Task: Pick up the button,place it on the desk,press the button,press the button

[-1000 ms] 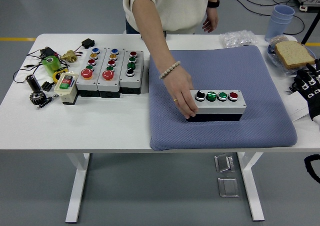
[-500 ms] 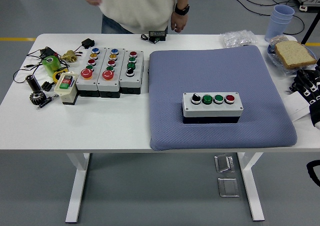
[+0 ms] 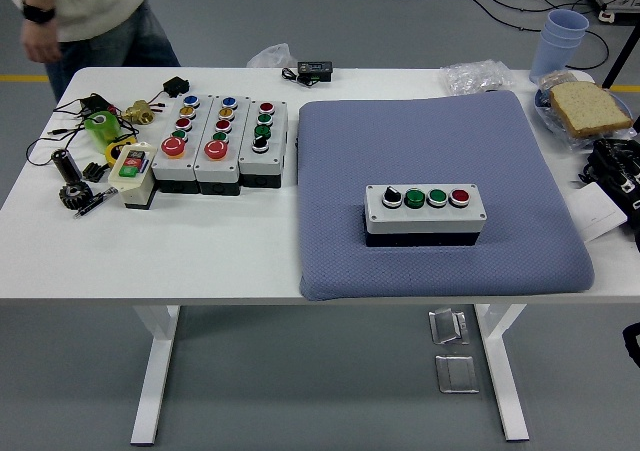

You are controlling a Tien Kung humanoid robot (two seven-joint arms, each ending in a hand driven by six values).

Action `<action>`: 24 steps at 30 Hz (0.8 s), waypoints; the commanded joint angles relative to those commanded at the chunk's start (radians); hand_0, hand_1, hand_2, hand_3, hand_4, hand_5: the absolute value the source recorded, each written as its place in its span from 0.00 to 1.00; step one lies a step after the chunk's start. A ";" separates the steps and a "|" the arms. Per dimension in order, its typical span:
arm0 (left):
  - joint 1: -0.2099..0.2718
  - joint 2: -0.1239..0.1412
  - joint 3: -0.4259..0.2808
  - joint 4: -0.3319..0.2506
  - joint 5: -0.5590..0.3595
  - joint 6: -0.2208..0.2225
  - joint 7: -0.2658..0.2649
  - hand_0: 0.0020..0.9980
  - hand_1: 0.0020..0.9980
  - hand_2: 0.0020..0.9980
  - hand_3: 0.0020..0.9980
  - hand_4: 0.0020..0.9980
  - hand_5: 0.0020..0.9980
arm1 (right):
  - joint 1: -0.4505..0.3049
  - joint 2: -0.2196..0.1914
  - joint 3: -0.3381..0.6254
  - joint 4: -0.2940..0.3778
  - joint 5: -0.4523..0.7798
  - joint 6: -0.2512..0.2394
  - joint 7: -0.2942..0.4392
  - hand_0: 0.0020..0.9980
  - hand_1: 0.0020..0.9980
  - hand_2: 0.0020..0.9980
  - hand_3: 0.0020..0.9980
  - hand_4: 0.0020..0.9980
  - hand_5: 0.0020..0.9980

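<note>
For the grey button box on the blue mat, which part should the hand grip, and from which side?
Probably the button box by its long front and back walls, coming from above: it lies flat on the mat, long side left-right, buttons on top. The right hand is nearest.

A button box [image 3: 424,214] is sitting on a blue pad [image 3: 440,151]. The right hand [image 3: 618,168] is held up at the table's [image 3: 230,241] right edge. A person [image 3: 75,11] is standing far left.

No lettering can be read anywhere (button box [image 3: 425,214] labels too small).
</note>
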 joint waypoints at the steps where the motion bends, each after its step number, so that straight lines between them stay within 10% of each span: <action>1: -0.001 0.000 0.001 0.000 0.000 0.000 0.000 0.55 0.42 0.42 0.43 0.26 0.43 | -0.001 0.000 0.000 0.000 -0.001 -0.001 0.001 0.67 0.67 0.71 0.73 0.72 0.23; 24: -0.009 0.000 0.015 0.000 -0.008 -0.004 -0.007 0.55 0.42 0.42 0.43 0.26 0.43 | 0.006 -0.019 -0.011 0.011 -0.053 -0.022 0.004 0.67 0.67 0.71 0.73 0.72 0.22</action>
